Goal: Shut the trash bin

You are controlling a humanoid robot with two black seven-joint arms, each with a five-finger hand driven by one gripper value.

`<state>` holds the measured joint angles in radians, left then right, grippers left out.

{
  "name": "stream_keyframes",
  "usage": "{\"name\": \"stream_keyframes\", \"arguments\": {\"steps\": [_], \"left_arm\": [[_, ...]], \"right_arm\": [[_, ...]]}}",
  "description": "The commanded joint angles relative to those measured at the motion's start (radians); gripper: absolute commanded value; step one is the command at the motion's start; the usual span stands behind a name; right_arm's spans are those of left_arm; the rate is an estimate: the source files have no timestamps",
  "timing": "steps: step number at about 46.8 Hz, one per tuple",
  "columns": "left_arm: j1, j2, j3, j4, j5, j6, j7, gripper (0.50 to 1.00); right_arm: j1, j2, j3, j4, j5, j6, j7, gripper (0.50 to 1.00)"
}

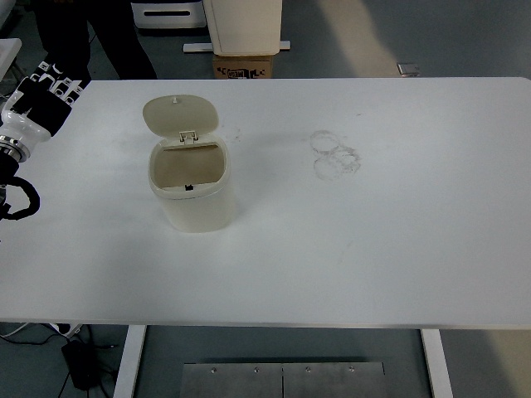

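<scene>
A small cream trash bin [191, 191] stands on the white table [373, 232], left of the middle. Its lid [180, 115] is swung open and stands up behind the opening, and the inside looks empty. My left hand [41, 101] is at the far left edge, over the table's back left corner, well to the left of the bin and apart from it. Its fingers are spread and hold nothing. My right hand is out of view.
Faint ring marks [334, 154] lie on the table right of the middle. A person's dark legs [91, 37] stand behind the back left edge. A cream cabinet [243, 25] and a cardboard box [243, 66] stand behind the table.
</scene>
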<state>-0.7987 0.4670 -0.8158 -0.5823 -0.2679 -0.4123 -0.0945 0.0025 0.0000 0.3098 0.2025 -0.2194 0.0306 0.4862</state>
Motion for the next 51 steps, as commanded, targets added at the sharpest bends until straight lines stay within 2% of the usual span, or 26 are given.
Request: {"name": "stream_keyframes", "arguments": {"steps": [1,7,21,27,31,38,51], "left_arm": [[0.004,0.021,0.003,-0.042,0.001,0.016,0.001,1.000],[0.003,0.036,0.010,-0.083,0.001,0.052,0.001,1.000],[-0.028,0.137,0.072,-0.203,0.004,0.075,0.004,1.000],[-0.056,0.170,0.112,-0.251,0.004,0.086,0.024,1.000],[-0.095,0.191,0.164,-0.280,0.006,0.090,0.044,1.000],[-0.177,0.257,0.263,-0.312,0.013,0.089,0.048,1.000],[-0.358,0.341,0.553,-0.415,0.027,0.081,0.048,1.000]], "right_arm": [[-0.001,0.000,0.000,0.000,0.000,0.000,0.000,0.991],[0.001,0.000,0.000,0.000,0.000,0.000,0.000,0.991],[0.001,0.000,0.000,0.000,0.000,0.000,0.000,0.991],[0.001,0.000,0.000,0.000,0.000,-0.001,0.000,0.991],[0.001,0.000,0.000,0.000,0.000,0.000,0.000,0.991],[0.001,0.000,0.000,0.000,0.000,0.000,0.000,0.991],[0.001,0.000,0.000,0.000,0.000,0.000,0.000,0.991]]}}
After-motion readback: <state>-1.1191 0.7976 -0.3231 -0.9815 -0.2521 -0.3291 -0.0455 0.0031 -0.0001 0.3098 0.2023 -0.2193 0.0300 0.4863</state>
